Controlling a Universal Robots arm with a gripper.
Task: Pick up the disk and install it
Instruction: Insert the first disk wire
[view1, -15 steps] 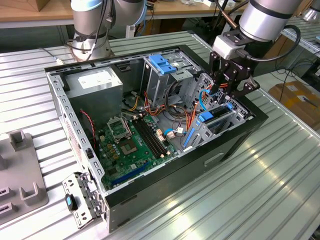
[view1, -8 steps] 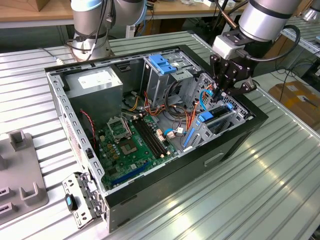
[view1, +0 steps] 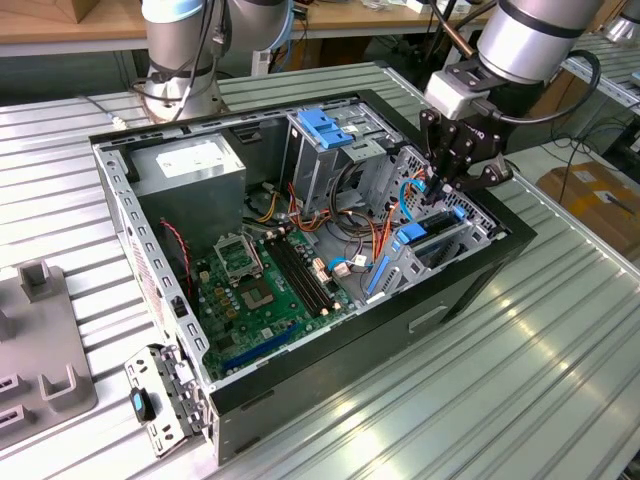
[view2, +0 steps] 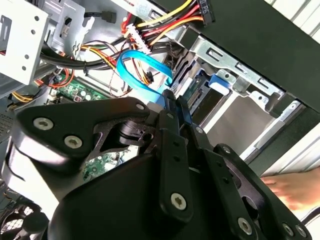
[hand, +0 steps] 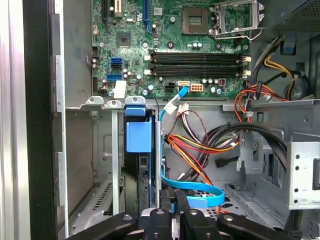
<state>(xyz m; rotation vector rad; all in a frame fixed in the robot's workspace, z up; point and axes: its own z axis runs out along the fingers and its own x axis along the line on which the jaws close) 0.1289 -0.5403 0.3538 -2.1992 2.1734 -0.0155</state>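
Most of the job looks done, as far as I can judge. The disk (hand: 138, 135) is not in my grasp. It stands on edge in the drive bay (hand: 113, 165), with its light-blue frame at the bay's mouth and its dark body running down into the slot. In the exterior view that bay sits at the corner of the open computer case (view1: 400, 320) nearest the exterior view's right, and the case itself rests in the middle of the ribbed metal counter (view1: 520, 390).

My end effector (hand: 174, 197) is clenched, with the two fingers (view2: 170, 117) drawn almost together and nothing of the disk between them. It hangs inside the case just beside the bay, with its tips close to the disk's framed end but apart from it.

A blue data cable (hand: 200, 187) loops right up to my fingertips. I cannot tell whether it is pinched there or merely passes behind.

What may remain is the seating. I cannot see whether the disk is pushed fully home or latched, and no cable visibly joins it. The motherboard (view1: 260, 280) lies clear of my reach, well apart toward the case's opposite side.
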